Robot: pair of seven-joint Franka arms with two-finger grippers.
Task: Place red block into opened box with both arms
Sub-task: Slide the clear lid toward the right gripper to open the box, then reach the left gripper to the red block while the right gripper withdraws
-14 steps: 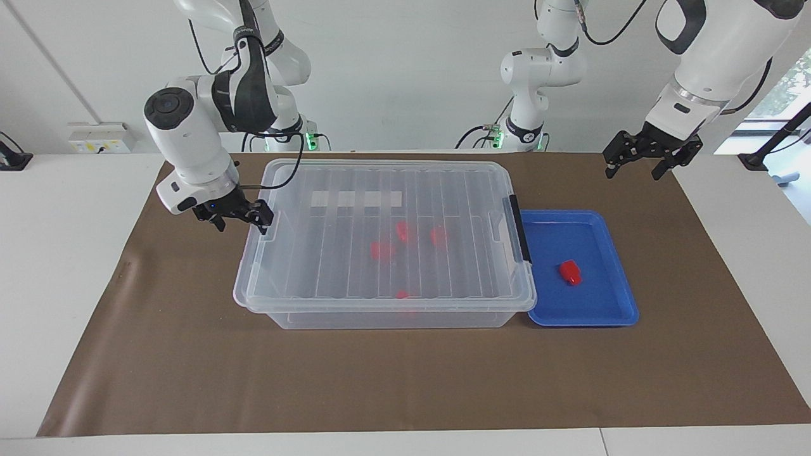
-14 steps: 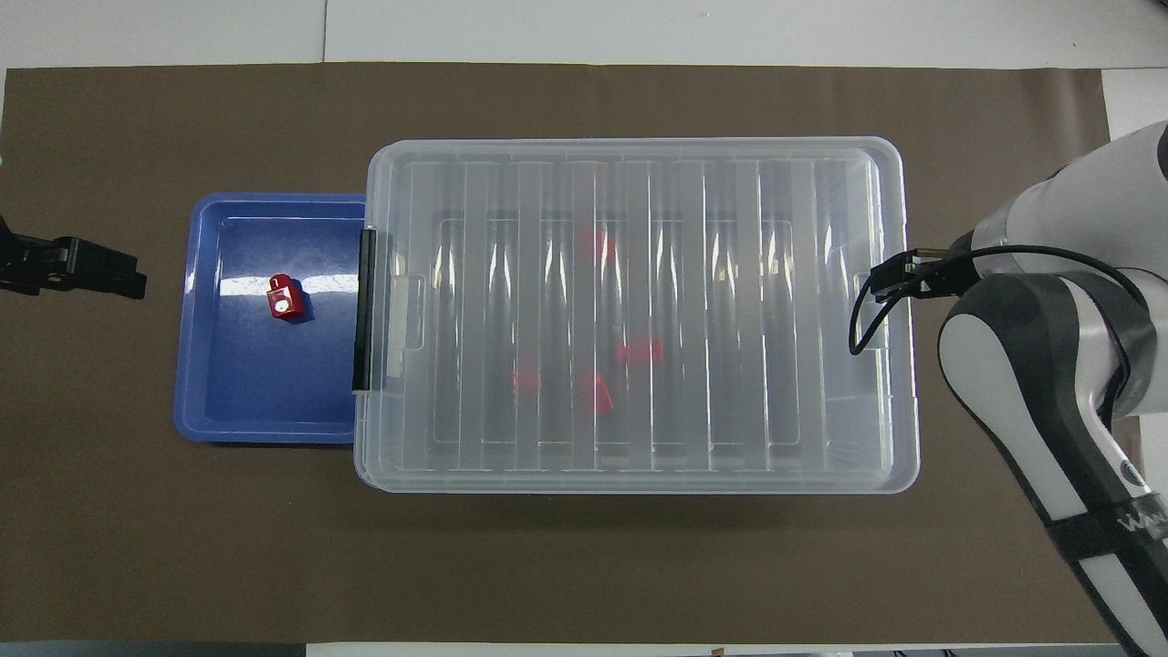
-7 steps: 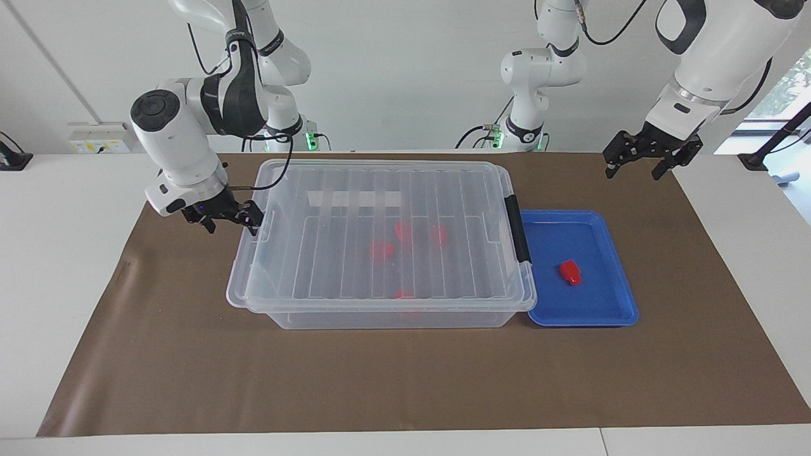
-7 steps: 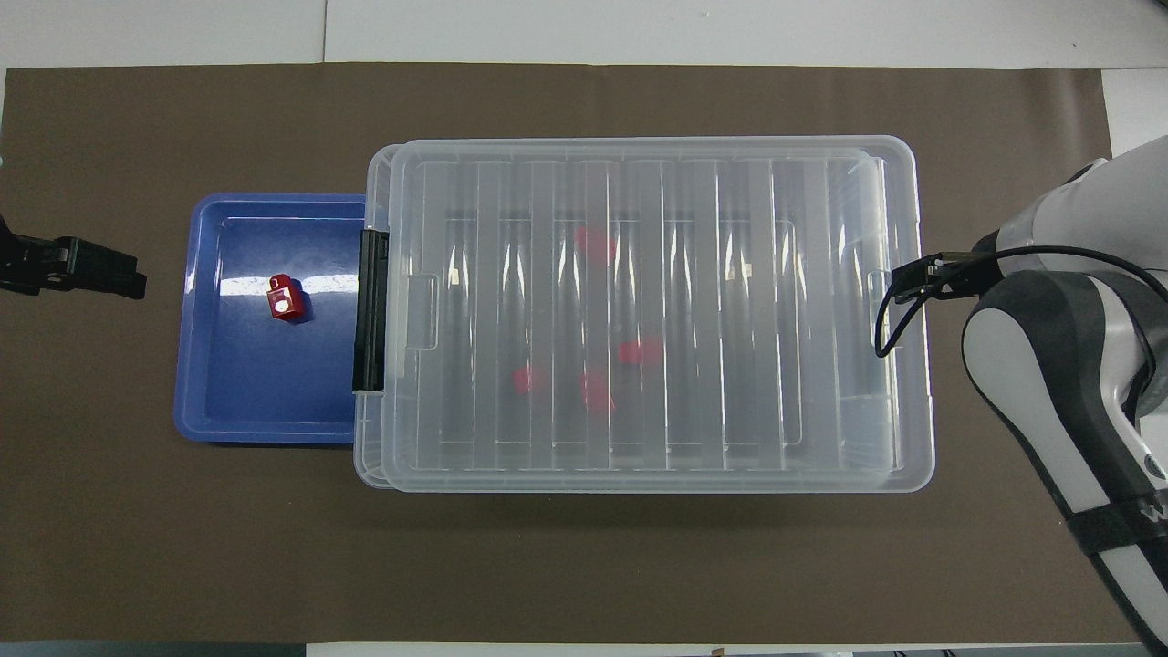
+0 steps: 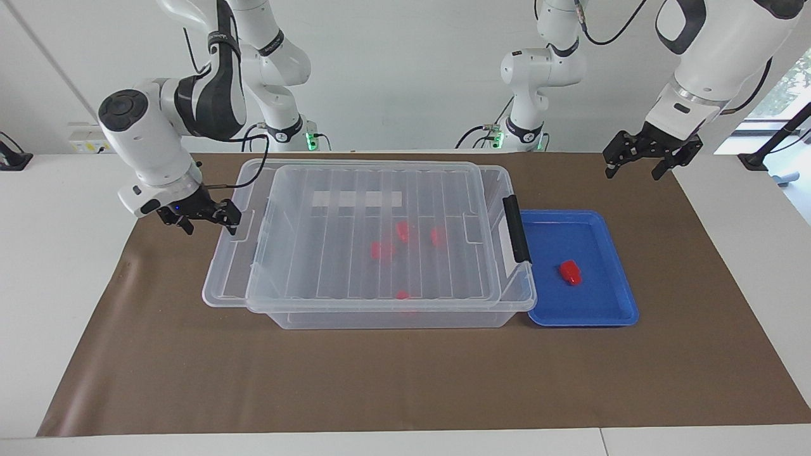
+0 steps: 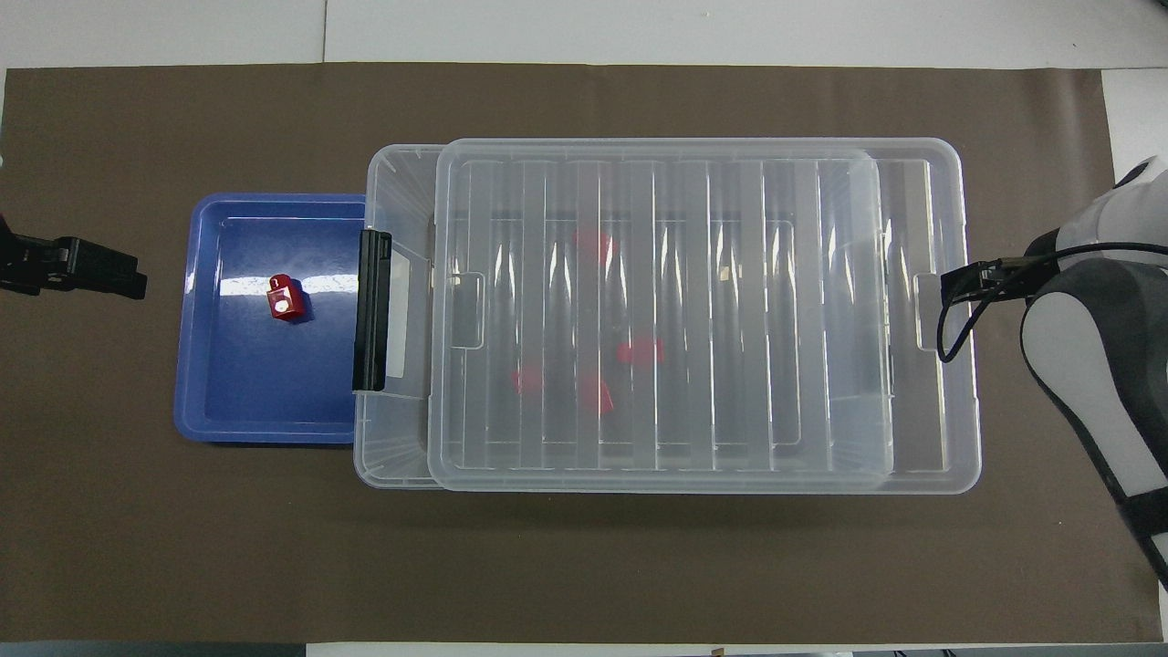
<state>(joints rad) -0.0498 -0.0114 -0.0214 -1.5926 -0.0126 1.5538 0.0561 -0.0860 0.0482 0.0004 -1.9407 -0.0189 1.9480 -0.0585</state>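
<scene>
Since the earlier frames the ribbed clear lid (image 5: 355, 237) has been slid toward the right arm's end of the bench, and the right end effector (image 5: 201, 217) has travelled with it at the lid's edge tab. The lid is now seen overhanging the box (image 5: 393, 316) at that end, while a strip of the box's interior is uncovered beside the black clip handle (image 5: 516, 229). The right end effector's fingers are not clamped on the tab but merely hooked against it.

No readable writing is made out; only a pale rectangular label patch is seen through the lid, and a white dot on the red block (image 6: 285, 298).

The red block is found lying in the shallow blue tray (image 5: 608, 313), which is butted against the box at the handle end, toward the left arm's end of the bench. Several blurred red pieces (image 5: 383, 250) are seen inside the box through the lid.

The left end effector (image 5: 652, 155) is held in the air with its fingers spread apart and nothing between them, above the brown paper mat (image 5: 405, 380) near the tray's outer side. The arm is waiting.

Bare mat is left all around the box and tray. The box and lid are of glossy see-through plastic with rounded corners; the tray is smooth with a raised rim.
</scene>
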